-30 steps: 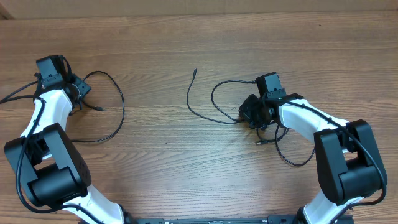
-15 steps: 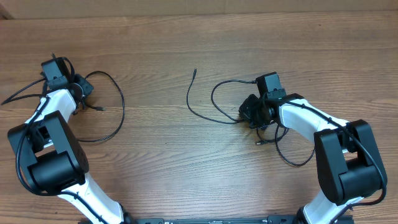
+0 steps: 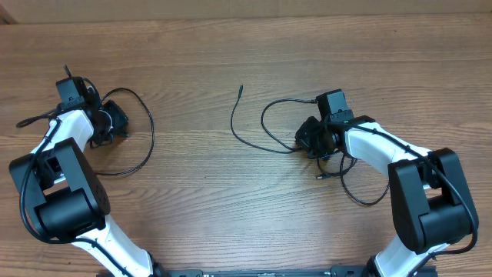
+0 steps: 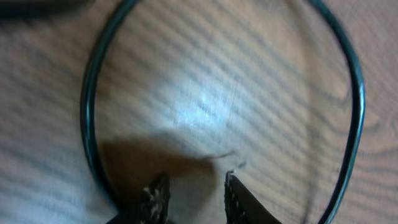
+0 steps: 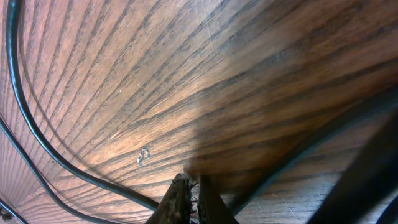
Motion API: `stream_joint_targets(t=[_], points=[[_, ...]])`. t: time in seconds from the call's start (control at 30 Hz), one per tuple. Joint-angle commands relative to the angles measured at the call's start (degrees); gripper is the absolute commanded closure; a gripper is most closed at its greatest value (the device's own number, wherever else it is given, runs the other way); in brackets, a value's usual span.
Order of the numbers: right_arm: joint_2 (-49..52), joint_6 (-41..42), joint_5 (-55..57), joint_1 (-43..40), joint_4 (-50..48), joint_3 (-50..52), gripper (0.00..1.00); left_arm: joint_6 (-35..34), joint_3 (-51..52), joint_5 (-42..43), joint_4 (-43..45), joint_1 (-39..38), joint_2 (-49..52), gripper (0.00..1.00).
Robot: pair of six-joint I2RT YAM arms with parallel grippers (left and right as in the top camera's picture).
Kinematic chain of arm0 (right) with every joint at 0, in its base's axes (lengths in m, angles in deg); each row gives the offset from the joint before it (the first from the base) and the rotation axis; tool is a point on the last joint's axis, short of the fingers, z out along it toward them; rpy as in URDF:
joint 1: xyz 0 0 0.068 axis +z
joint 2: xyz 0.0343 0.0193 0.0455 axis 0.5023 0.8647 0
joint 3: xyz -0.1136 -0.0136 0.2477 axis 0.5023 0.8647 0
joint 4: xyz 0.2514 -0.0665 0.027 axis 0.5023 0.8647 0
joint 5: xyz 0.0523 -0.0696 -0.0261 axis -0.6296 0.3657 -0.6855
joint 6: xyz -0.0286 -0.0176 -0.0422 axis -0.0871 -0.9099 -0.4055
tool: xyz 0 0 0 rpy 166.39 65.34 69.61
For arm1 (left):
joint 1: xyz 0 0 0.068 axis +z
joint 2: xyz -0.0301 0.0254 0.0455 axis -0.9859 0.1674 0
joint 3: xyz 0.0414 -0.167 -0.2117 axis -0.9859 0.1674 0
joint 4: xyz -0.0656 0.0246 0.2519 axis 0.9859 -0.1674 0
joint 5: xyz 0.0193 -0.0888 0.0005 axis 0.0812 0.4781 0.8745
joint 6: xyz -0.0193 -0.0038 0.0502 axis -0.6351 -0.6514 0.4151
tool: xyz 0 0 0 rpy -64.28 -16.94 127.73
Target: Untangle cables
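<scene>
The left pincer [image 4: 194, 198] is hanging low over the table [image 3: 200, 46]. Its two fingers are standing a little apart and holding nothing, with bare wood showing between them. One black cord [image 4: 85, 118] is lying in a big loop all around it. The nearest bit of that loop is lying just beside the left finger. It is running the way the fingers are pointing, not across them. So I am thinking the pincer needs to slide sideways to get that bit between its fingers. The left arm is much nearer to this cord than the right arm. The right pincer [image 5: 188, 198] is pressing its fingers tight together, well apart from here, near another cord [image 5: 12, 56], and I cannot tell if it is pinching anything
</scene>
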Motion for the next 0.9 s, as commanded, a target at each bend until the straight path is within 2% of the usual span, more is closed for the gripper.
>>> stream_joint_targets(t=[0.0,0.1,0.3,0.37,0.47,0.53,0.63,0.77,0.87], points=[[1.4,0.0,4.3,0.0,1.1,1.9,0.94,0.5,-1.6,1.1,-2.2,-1.4,-4.3,0.63],[1.4,0.0,4.3,0.0,1.1,1.9,0.94,-0.9,-2.5,1.8,-5.8,-2.3,-7.8,0.52],[1.4,0.0,4.3,0.0,0.9,1.9,0.93,-3.3,-3.5,10.6,-16.0,-5.9,-16.3,0.50],[1.4,0.0,4.3,0.0,0.9,1.9,0.93,-3.3,-3.5,10.6,-18.3,-7.9,-17.5,0.47],[1.4,0.0,4.3,0.0,0.9,1.9,0.92,-3.2,-3.2,8.4,-21.7,-11.9,-17.1,0.36],[1.4,0.0,4.3,0.0,0.9,1.9,0.92,-3.2,-2.5,5.7,-23.6,-14.7,-16.3,0.36],[1.4,0.0,4.3,0.0,0.9,1.9,0.92,-3.3,-1.2,-0.5,-25.5,-19.1,-14.3,0.43],[1.4,0.0,4.3,0.0,0.9,1.9,0.92,-3.3,0.3,-12.3,-26.3,-24.0,-10.0,0.65],[1.4,0.0,4.3,0.0,0.9,1.9,0.92,-3.3,0.4,-20.7,-27.5,-25.8,-5.5,0.78]])
